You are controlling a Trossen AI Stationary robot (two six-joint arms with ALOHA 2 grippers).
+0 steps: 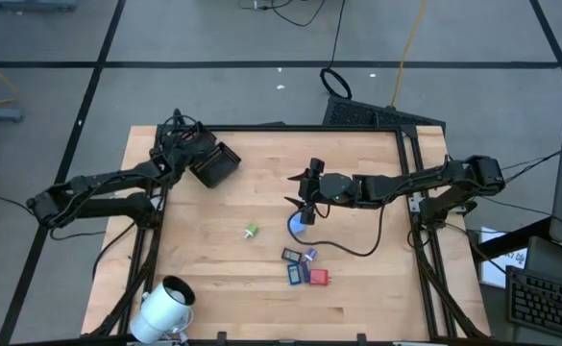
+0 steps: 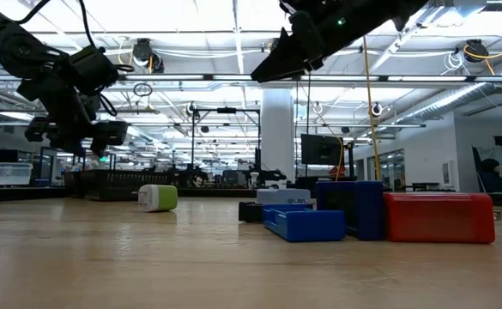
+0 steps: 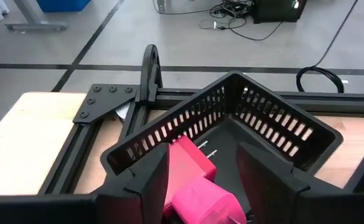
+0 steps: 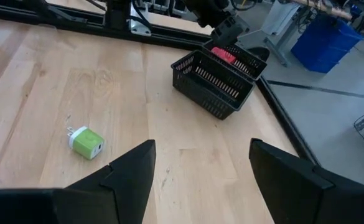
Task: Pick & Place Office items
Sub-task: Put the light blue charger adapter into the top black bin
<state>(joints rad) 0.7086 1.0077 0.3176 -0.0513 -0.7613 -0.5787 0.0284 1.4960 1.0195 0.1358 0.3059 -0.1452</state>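
Note:
My left gripper (image 3: 201, 163) hovers over the black slotted tray (image 3: 275, 121) near the table's far left, part open above a pink-red plug-like item (image 3: 197, 186). My right gripper (image 4: 200, 158) is open and held high over the table's middle (image 1: 303, 200), touching nothing. A green-and-white bit (image 4: 85, 142) lies on its side on the wood (image 1: 251, 231). A round blue piece (image 1: 298, 226) lies just under the right gripper. Nearer the front lies a cluster of blue, dark and red rectangles (image 1: 305, 269), flat on the table. My left gripper holds nothing, its two fingers apart above the pink-red item, slanting down from above. The item's end with two metal prongs (image 3: 208, 149) points forward into the tray. It rests down in the tray.
A large white cylinder (image 1: 165, 306) lies at the near left corner. A black frame rail (image 1: 410, 173) runs along the table's edges. A dark cable (image 1: 357, 245) loops from the right arm over the wood near the cluster. Bare wood lies between the tray and the green bit.

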